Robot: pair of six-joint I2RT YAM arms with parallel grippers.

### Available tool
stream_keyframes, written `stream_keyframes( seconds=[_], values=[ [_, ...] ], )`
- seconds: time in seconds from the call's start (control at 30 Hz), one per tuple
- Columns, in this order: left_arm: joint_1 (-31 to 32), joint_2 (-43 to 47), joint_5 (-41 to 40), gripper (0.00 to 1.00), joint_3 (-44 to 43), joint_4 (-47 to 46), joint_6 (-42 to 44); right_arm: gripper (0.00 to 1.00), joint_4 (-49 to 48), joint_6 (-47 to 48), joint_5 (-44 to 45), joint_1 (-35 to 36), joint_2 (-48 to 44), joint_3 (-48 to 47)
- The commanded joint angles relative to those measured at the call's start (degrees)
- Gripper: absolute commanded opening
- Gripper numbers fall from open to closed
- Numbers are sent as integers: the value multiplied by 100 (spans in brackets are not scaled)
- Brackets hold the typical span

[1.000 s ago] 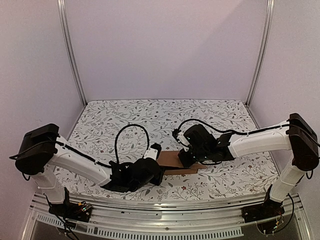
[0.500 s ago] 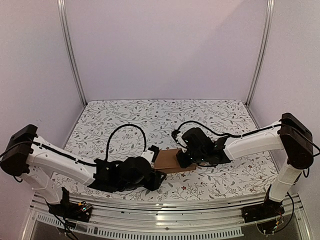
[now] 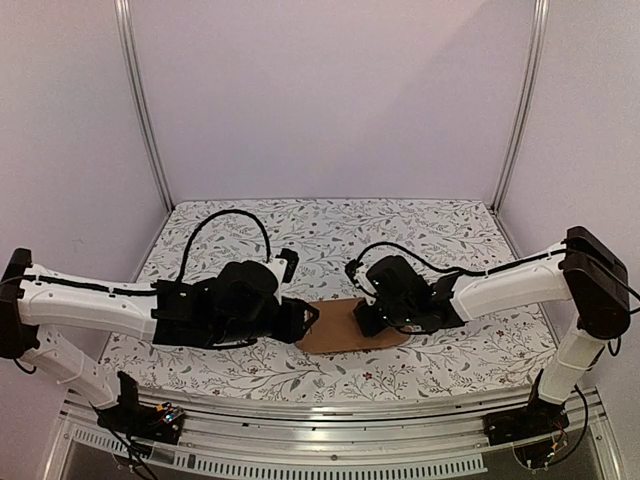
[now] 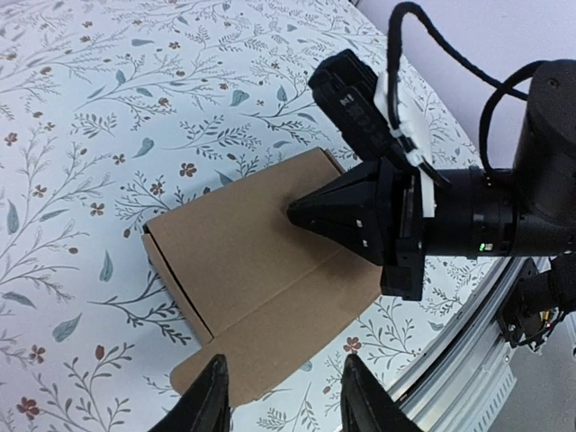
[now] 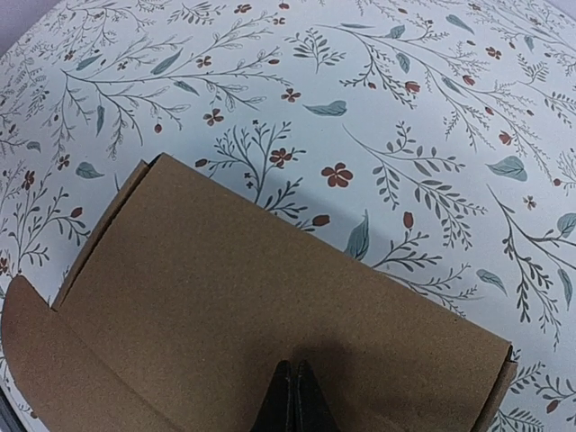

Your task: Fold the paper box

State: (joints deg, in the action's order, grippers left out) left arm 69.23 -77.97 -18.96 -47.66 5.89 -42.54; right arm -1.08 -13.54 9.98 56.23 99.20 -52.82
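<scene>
Right gripper (image 4: 299, 216): fingers together, holding nothing, tip set down on the top panel of the paper box (image 4: 252, 270). From its own wrist view the closed tip meets the cardboard toward the right end of the panel and appears to pin it. Left gripper (image 4: 284, 403): fingers apart, empty, poised just beside the left end of the box and not touching it.

Paper box: lies at the near centre of the table (image 3: 330, 230), between the two grippers. It is low and oblong. One long flap (image 4: 261, 360) lies spread out flat along its near side, joined to the body along a crease. A dark open slot shows along one side.

Step in hand, as judged: closing the near side, with the right arm acting as hold-down.

Next move, as judged: the left gripper must get under or against the flat flap, turn it up along the crease and tuck it in. Right-hand pressure is needed so the box does not slide.
</scene>
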Motion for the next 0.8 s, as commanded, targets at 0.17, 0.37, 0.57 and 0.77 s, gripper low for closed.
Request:
stream_keyframes(
  seconds=[0.17, 0.37, 0.57, 0.77],
  values=[
    [-894, -1026, 876, 38, -63, -341, 281, 0, 1134, 50, 226, -17, -864, 26],
    [-1056, -1637, 1178, 40, -289, -486, 402, 2, 1592, 113, 633, -21, -1348, 28],
    [-1103, -1926, 1173, 40, -512, -390, 548, 1, 1664, 78, 833, -48, -1353, 171],
    [-1109, -2135, 1166, 40, -525, -257, 539, 0, 1593, -40, 718, -66, -1022, 242]
  ],
)
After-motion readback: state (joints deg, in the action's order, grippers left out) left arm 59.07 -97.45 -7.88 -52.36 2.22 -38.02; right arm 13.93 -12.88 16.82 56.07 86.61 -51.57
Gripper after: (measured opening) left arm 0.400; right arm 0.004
